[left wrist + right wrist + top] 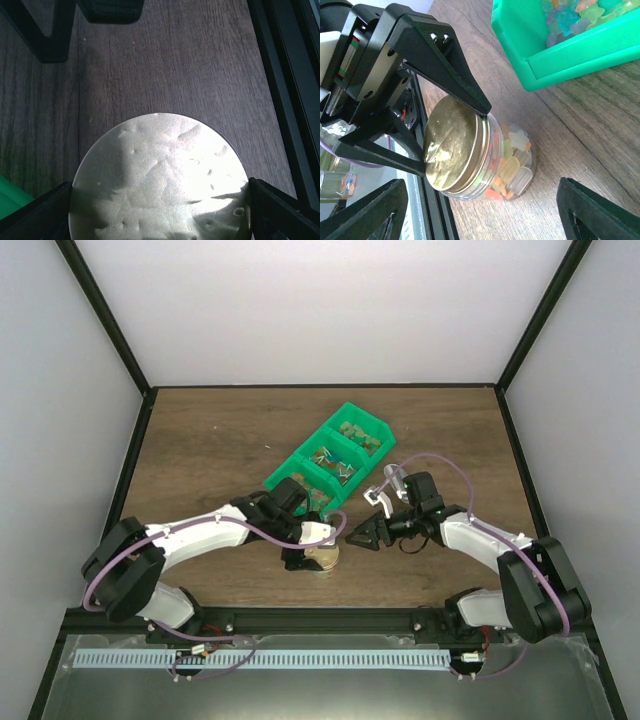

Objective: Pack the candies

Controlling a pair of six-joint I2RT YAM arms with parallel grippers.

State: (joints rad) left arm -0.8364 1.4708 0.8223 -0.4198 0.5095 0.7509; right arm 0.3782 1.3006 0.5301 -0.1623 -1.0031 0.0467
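I have the left gripper (pixel 160 215) clamped wide on the gold lid (pixel 452 145) of the jar (pixel 520 142) holding the candies (pixel 510 170), 6 o'clock of the green bin (pixel 285 478), right gripper (pixel 358 537) gaping empty; a lid-only lift risks tipping it.

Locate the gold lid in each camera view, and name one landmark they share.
Top external: gold lid near centre, just below the green bin.
Left wrist: fills the lower middle; bin corner at lower left.
Right wrist: left of centre, on the jar; bin at top right.
Shared landmark: the green bin.
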